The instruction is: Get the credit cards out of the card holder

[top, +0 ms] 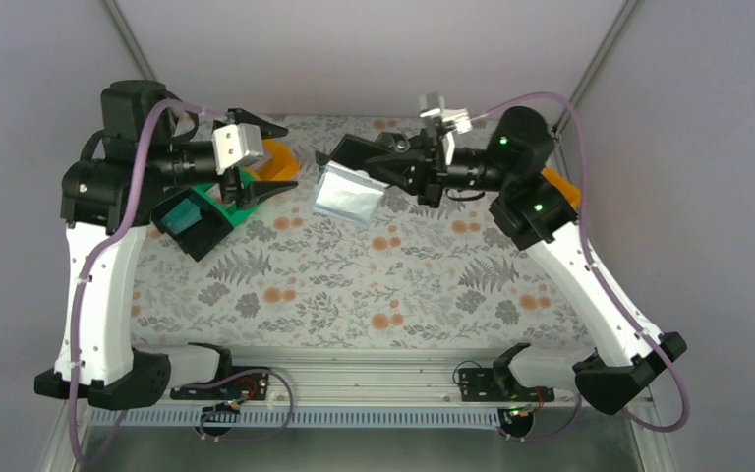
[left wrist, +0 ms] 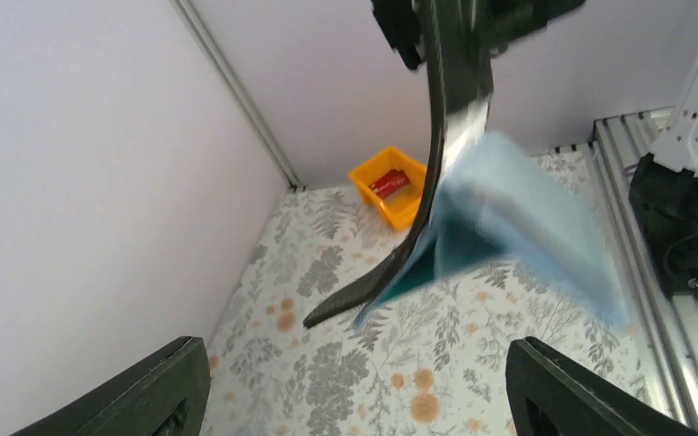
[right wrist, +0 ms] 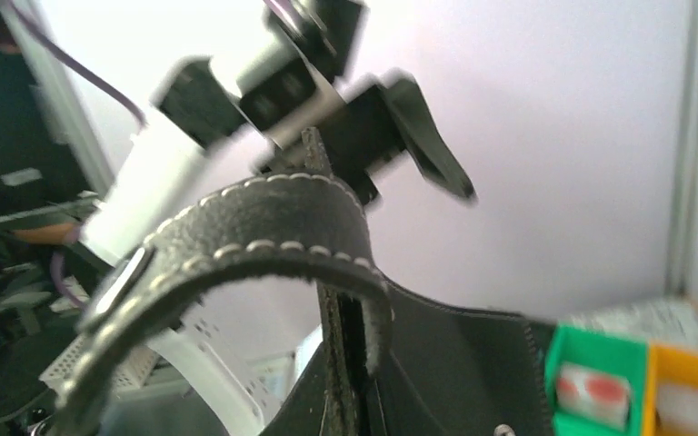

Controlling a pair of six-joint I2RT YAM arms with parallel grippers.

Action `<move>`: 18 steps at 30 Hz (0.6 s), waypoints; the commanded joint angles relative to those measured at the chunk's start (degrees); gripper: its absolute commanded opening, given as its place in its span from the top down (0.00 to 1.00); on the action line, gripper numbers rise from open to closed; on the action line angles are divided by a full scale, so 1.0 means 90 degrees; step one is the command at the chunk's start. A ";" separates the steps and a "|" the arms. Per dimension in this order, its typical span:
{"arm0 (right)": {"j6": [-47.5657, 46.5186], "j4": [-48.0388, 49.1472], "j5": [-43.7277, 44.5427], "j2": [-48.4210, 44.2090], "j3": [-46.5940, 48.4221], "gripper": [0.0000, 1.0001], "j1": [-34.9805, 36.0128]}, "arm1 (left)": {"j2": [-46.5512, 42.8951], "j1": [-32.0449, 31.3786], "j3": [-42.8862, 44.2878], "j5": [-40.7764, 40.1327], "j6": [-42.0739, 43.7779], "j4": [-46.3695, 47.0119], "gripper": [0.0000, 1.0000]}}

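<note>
1. Right now the right end effector (top: 393, 167) is clenched on the black edge of the card holder (top: 347, 195). The wallet hangs in the air off its fingertips, its grey-blue half drooping above the worktop (top: 403, 285).
2. Opposite it, the left end effector (top: 283, 157) is released. Its fingers are spread and hold nothing, and the wallet is just beyond their tips.
3. The wallet is blurred in the left wrist view, so I would guess it is swaying. A reach made now could close on the flap instead of a card.
4. A teal sliver at the wallet's low edge looks like part of its plastic sleeve. The wallet is pinched at one side only, so it could twist or slip from the right grip when a card is tugged.
5. If a card works loose by itself, it falls to the worktop.
6. The red card (left wrist: 389, 184) lies in the orange bin (left wrist: 406, 211), well beyond the wallet as seen from the left end effector.
</note>
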 commanded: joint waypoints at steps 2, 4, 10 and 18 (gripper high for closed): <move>0.0599 0.0860 -0.0866 -0.0035 0.0993 0.96 0.0034 | -0.0104 0.0024 0.0003 0.1062 -0.0327 0.0319 0.16; 0.0683 0.0982 -0.0984 0.0042 0.1248 0.96 0.0096 | 0.0004 0.0006 0.0173 0.1816 -0.0715 0.0694 0.15; 0.0829 0.1316 -0.0853 0.0375 0.1767 0.96 0.0463 | 0.0275 -0.0601 0.0570 0.1923 -0.1634 0.1447 0.18; 0.0906 0.1613 -0.0503 0.0659 0.2021 0.96 0.0791 | -0.0043 -0.1168 0.0081 0.2088 -0.0364 0.0666 0.16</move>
